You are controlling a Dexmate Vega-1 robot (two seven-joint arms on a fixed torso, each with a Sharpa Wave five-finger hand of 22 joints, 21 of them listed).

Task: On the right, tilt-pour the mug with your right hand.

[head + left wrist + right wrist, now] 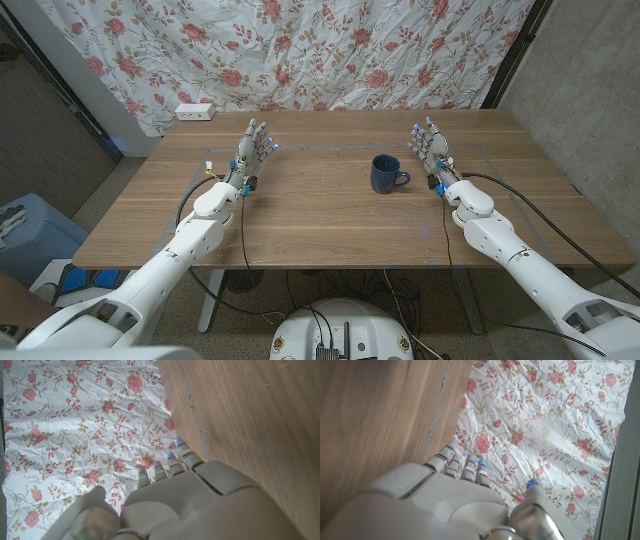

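Both arms are seen entering from the near edge of the table (300,225), with each robot hand held well out over the wood. Right robot hand (432,150) is empty, fingers apart and reaching away from the robot, apparently standing on edge; no contact with anything is seen. Left robot hand (250,152) is likewise empty with fingers spread, well apart from the task's thing. Dark blue mug (385,174) is stood upright on the table, mouth up, long axis vertical, just inboard of the right robot hand, toward the robot's left and slightly nearer the robot than its fingertips. Mug handle (402,180) is pointed toward the right robot hand, so the grasp side is already faced. Right robot hand is judged clearly the nearer one; a short sideways reach is called for, then closing on the handle or body before tilting. Contents cannot be told. Reach not yet begun, by the look of it.
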